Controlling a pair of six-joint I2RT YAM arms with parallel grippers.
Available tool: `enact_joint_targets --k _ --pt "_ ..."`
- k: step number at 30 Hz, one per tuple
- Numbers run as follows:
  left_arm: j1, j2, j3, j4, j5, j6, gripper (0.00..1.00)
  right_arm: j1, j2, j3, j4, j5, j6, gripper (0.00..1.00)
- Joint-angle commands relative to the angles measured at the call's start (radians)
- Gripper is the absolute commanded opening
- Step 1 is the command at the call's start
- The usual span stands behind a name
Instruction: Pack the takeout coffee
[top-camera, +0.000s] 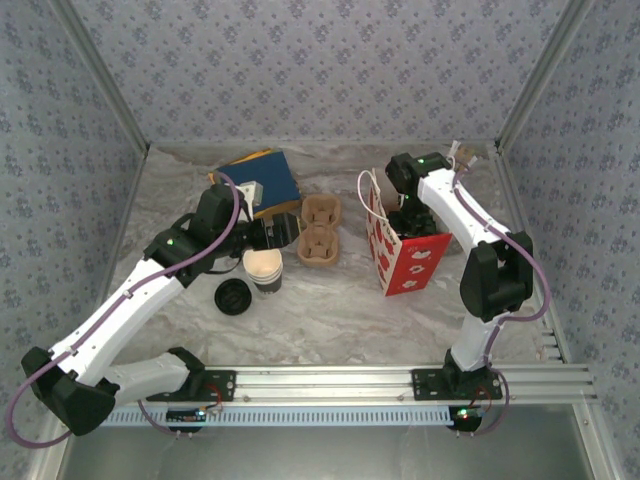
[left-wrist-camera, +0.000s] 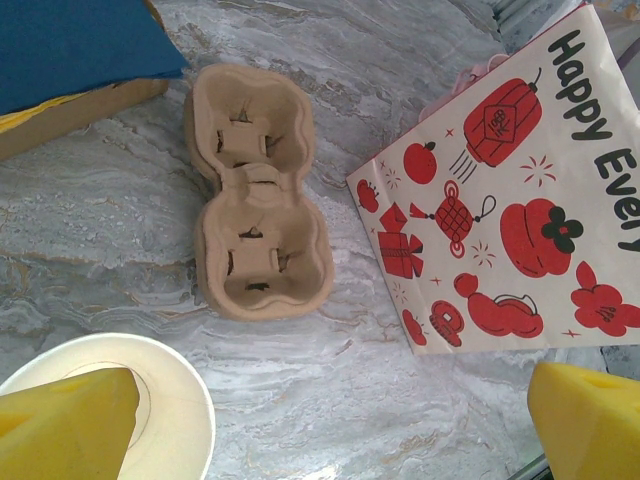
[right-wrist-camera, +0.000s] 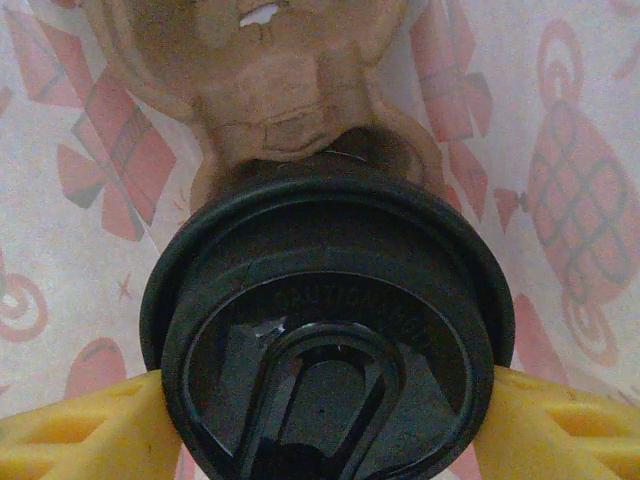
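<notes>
The marble table (top-camera: 330, 320) carries everything. The red-printed paper bag (top-camera: 408, 262) stands upright right of centre. The right gripper (right-wrist-camera: 320, 425) reaches into its open top, with the faded print of the bag's wall behind it in the wrist view. Its yellow fingers (right-wrist-camera: 80, 430) are clamped on either side of the coffee (right-wrist-camera: 325, 330), gripping at the black lid. A brown pulp shape lies just beyond the cup.

A blue box (top-camera: 265, 178) sits at the back left. The pulp carrier (top-camera: 320, 232) lies between box and bag, both cup wells vacant. The left gripper (left-wrist-camera: 330, 420) hangs with its jaws wide apart over the cup stack (top-camera: 263, 268), holding nothing. A loose lid (top-camera: 232, 296) lies just beside the stack.
</notes>
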Motion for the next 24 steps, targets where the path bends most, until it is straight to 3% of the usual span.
enact_joint_targets --k 1,24 --pt "-0.009 -0.023 0.006 -0.012 -0.005 -0.009 1.0 0.001 0.037 -0.054 0.014 -0.003 -0.003 0.72" --pt "-0.014 -0.027 0.009 -0.011 -0.007 -0.011 1.0 0.005 0.029 -0.057 0.005 -0.012 0.0 0.72"
